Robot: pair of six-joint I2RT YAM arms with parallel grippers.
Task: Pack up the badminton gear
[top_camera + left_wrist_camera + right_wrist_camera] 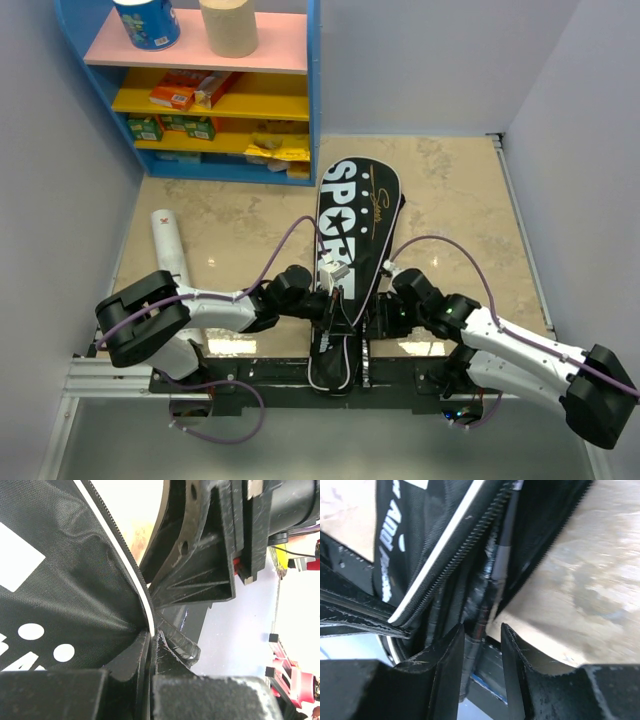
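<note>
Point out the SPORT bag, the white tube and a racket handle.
SPORT bag [353, 222]: top external view, on the lettered front panel.
white tube [172, 250]: top external view, mid-length.
racket handle [488, 586]: right wrist view, wrapped grip inside the open zip.

Blue shelf unit [315, 90], blue roll [147, 22], tan roll [229, 27], coloured boxes [180, 95]

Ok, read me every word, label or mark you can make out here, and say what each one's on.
"SPORT": big white letters down the black bag.
"X": red mark near the far end of the white tube.
Gold script beside SPORT: too small to read.
Print on the blue roll and the shelf boxes: too small to read.
White lettering on the bag, right wrist view: cut off, unreadable.
</note>
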